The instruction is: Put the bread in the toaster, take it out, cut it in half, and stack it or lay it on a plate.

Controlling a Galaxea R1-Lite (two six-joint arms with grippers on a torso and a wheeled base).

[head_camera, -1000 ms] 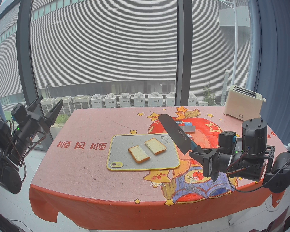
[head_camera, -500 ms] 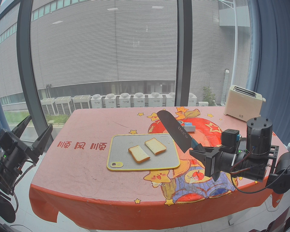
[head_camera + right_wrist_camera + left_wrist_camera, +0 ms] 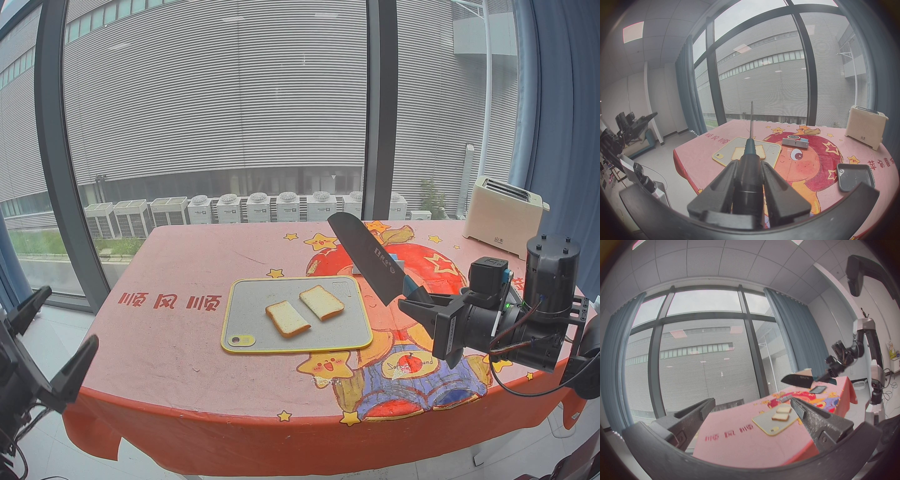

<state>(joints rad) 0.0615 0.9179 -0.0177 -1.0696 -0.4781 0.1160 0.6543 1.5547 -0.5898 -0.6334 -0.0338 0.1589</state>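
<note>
Pink-clothed table (image 3: 175,350) by the window. Left gripper (image 3: 62,320) hangs off its left edge, jaws apart, empty. Bread halves (image 3: 287,317) lie side by side on the cutting board (image 3: 250,312), so we judge cutting done. Right gripper (image 3: 417,300) clamps the knife (image 3: 369,257), blade raised. Next: park knife, then plate halves w/ care. Dark tray (image 3: 855,176) is prob. the plate; we can't tell its depth.

Left tool (image 3: 55,332) is held high, off the surface's (image 3: 187,356) near left corner, fingers spread wide. Right arm extends above the surface's right side; right tool (image 3: 425,309) clamps the knife (image 3: 369,256) handle, blade angled upward.
</note>
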